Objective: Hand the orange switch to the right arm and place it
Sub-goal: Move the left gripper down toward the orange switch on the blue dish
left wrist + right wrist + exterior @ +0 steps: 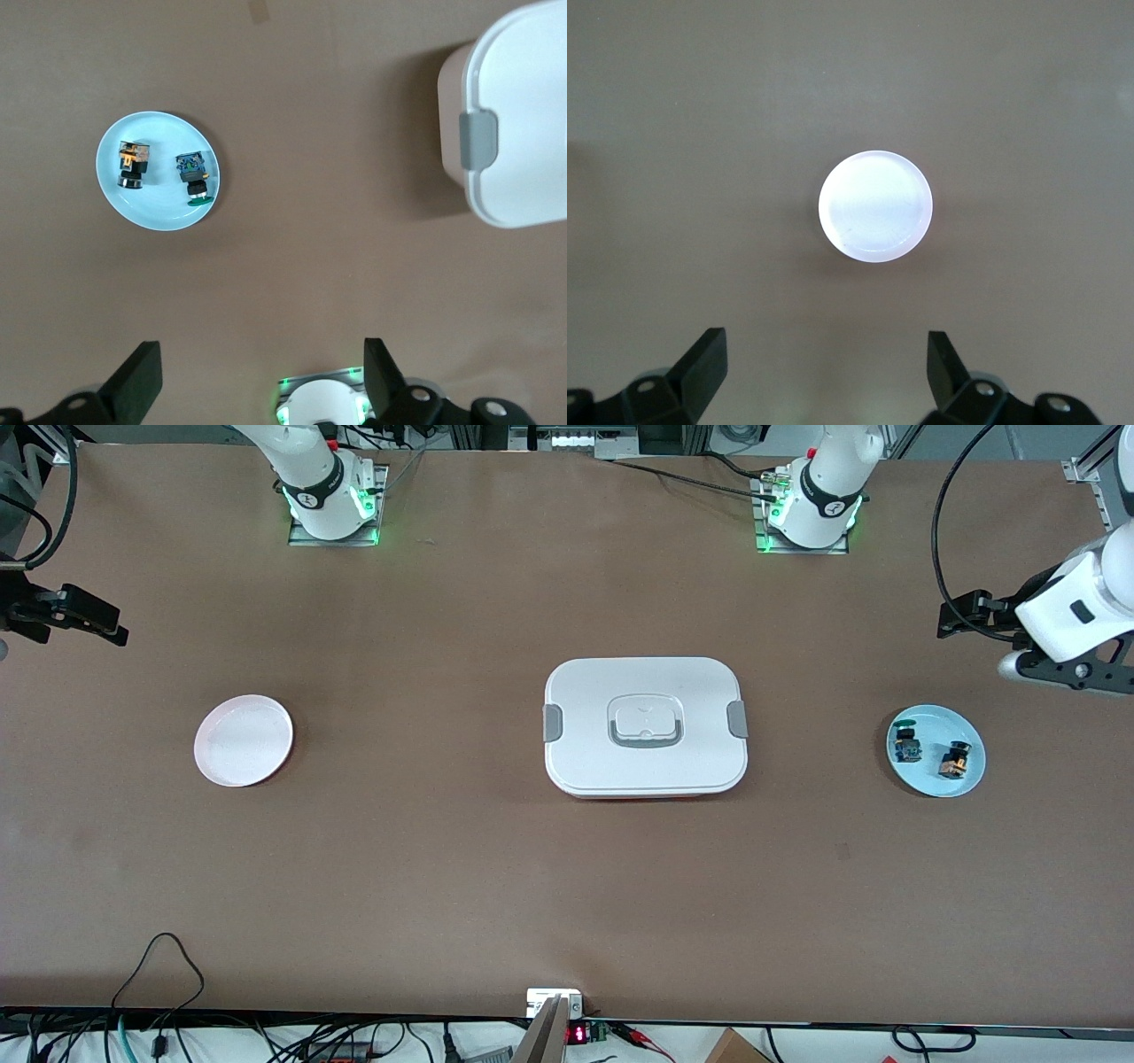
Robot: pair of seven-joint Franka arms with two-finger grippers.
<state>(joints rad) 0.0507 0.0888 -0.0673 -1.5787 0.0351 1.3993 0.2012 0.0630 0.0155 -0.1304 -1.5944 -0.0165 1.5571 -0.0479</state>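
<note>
The orange switch (955, 759), black cap on an orange-tan body, lies on a light blue plate (930, 781) toward the left arm's end of the table. It also shows in the left wrist view (133, 165) on the same plate (159, 211). My left gripper (950, 622) is open and empty, up in the air over the table beside the blue plate; its own view shows it open (261, 354). My right gripper (111, 625) is open and empty, held high at the right arm's end, over the table near a pale pink plate (244, 740); its own view shows it open (826, 343).
A green-capped switch with a blue body (905, 744) lies beside the orange one on the blue plate (195, 175). A white lidded box with grey clasps (647, 726) stands mid-table. The pale pink plate (875, 206) holds nothing. Cables run along the table's near edge.
</note>
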